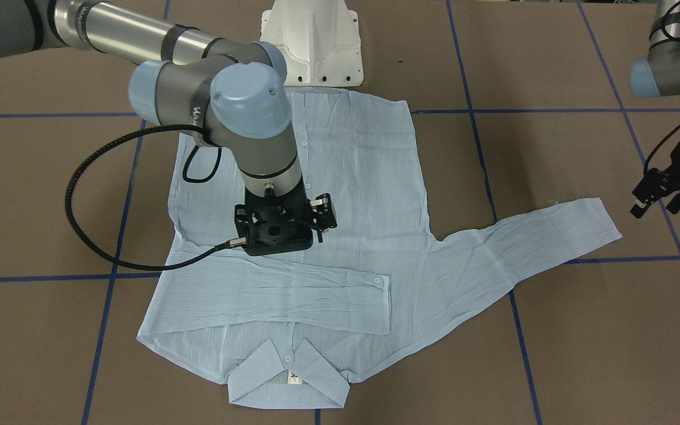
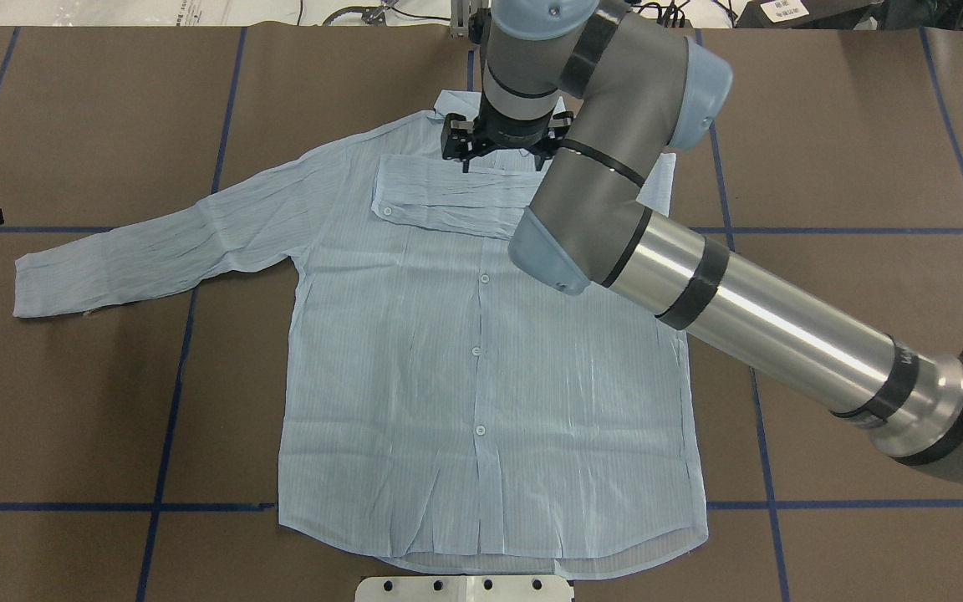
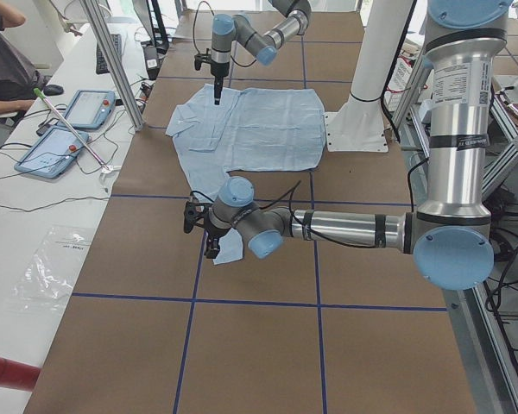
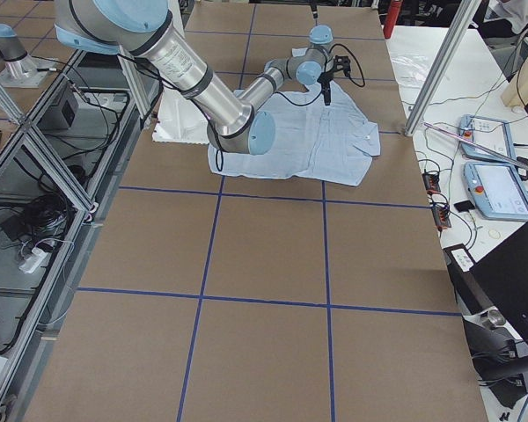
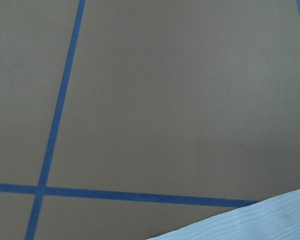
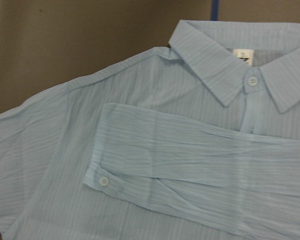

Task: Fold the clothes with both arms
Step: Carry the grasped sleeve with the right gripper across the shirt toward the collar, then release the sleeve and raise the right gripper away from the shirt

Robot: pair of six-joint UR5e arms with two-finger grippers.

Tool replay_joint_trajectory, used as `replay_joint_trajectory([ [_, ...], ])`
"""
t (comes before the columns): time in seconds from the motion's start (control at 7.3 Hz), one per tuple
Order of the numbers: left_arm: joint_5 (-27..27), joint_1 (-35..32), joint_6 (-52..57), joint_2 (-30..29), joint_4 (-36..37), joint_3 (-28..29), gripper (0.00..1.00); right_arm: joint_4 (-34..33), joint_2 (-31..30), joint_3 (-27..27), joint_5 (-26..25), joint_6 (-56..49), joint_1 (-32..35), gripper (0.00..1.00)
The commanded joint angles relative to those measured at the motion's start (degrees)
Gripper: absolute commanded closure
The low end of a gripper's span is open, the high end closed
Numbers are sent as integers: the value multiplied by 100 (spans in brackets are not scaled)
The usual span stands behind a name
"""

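**Shirt flat mid-table, 1 sleeve folded, both grippers empty**

The light-blue pinstriped shirt (image 2: 481, 359) lies front up and buttoned in the middle of the tabletop (image 2: 849, 125). Its hem is at the robot's edge, just beside the white base pedestal (image 1: 313, 41). Its collar (image 1: 287, 378) points toward the far edge, with the white neck label (image 1: 294, 379) showing. The folded sleeve (image 1: 281, 292) lies across the chest just below the collar, and a white button shows on its cuff. The outstretched sleeve (image 1: 523, 242) runs flat and wrinkled toward the tabletop's left end.

The right gripper (image 2: 505, 157) hangs pointing down over the folded sleeve, near the collar. Its jaws are spread and grasp nothing. Its tips do not touch the cloth.

The left gripper (image 1: 656, 206) hovers just beyond the outstretched sleeve's cuff, over bare tabletop. Its jaws are parted and empty. Its wrist view catches only a corner of that cuff.

Blue tape lines (image 2: 866, 504) divide the brown surface into squares.
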Motion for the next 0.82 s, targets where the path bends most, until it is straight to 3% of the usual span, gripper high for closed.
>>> replay_joint_trajectory([
  [0.0,951,1001,-1336,307,-121,-231,12,-939,-977,1298,306,-944,503,0],
  [0.14,1278,1285,-1595,404,-112,-223,16,-941,-1383,1652,595,-1209,714,0],
  [0.68,1361,1481,-1597,502,-60,-83,25,-923,-1853,2060,625,-1414,822,0],
])
